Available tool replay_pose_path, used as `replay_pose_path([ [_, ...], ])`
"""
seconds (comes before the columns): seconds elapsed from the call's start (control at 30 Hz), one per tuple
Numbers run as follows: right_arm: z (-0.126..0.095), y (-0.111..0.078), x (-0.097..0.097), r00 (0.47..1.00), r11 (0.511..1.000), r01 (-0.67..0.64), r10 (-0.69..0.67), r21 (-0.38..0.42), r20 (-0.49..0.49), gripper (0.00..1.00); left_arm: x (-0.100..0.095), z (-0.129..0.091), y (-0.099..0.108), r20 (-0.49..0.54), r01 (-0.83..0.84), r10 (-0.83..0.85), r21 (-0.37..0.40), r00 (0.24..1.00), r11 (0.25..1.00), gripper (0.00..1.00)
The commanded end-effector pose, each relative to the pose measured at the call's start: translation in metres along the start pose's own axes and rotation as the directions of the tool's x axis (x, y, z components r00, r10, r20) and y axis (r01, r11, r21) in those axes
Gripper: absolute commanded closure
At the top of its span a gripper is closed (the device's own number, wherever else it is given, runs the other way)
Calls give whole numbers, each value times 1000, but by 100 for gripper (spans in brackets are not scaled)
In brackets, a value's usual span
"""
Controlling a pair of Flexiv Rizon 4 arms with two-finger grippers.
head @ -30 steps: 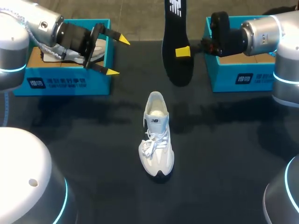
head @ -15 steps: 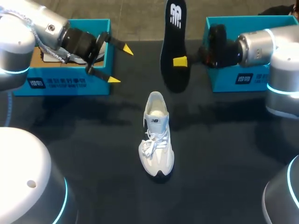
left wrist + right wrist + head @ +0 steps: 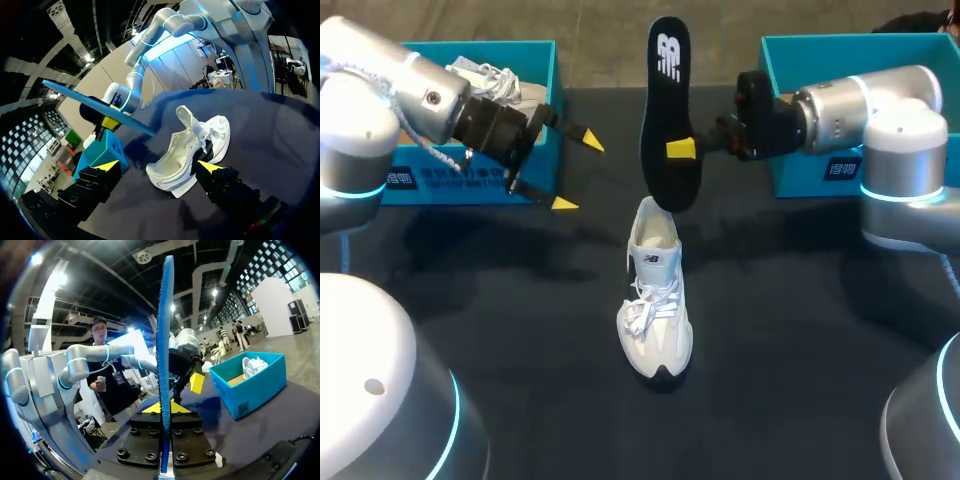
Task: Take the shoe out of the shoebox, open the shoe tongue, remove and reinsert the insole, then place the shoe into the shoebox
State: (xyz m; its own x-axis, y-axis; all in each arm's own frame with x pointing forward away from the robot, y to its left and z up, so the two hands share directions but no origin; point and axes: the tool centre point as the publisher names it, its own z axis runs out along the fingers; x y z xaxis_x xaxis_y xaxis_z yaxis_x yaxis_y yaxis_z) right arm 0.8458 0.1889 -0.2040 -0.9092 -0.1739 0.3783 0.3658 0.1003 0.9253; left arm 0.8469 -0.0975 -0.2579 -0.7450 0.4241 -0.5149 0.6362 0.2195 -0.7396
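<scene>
In the head view, your right gripper (image 3: 681, 149) was clamped on the black insole (image 3: 665, 110) near its middle. The insole's long axis ran away from you, and its lower end hung over the heel opening of the white shoe (image 3: 655, 300). Whether that end touched the collar, I could not tell. The shoe stood on the table (image 3: 800, 330) well apart from the shoebox (image 3: 800, 180), toe toward you and heel away, so its long axis nearly lined up with the insole's. Your left gripper (image 3: 575, 172) hung empty beside the heel, fingers apart, and your right arm was the nearer to the opening.

In the left wrist view, the shoe (image 3: 192, 145) lay ahead of the spread fingers, heel end closest to them, with the insole (image 3: 85, 102) beyond it.

In the right wrist view, the insole (image 3: 164, 355) showed edge-on, pinched between both fingers and running straight out from the gripper. The shoe on the table did not show here.
</scene>
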Motion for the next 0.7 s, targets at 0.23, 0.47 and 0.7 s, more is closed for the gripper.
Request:
replay_pose_path([
  [0.23, 18, -14, -12, 999, 1000, -14, 13, -11, -42, 100, 23, 12, 12, -42, 19, -20, -21, 999, 1000, 0],
  [0.47, 18, -14, -12, 999, 1000, -14, 13, -11, -42, 100, 26, 13, 11, -65, 29, -35, -87, 997, 996, 0],
  [0.7, 18, -14, -12, 999, 1000, -14, 13, -11, -42, 100, 25, 7, 4, -106, 5, -20, -138, 994, 990, 0],
])
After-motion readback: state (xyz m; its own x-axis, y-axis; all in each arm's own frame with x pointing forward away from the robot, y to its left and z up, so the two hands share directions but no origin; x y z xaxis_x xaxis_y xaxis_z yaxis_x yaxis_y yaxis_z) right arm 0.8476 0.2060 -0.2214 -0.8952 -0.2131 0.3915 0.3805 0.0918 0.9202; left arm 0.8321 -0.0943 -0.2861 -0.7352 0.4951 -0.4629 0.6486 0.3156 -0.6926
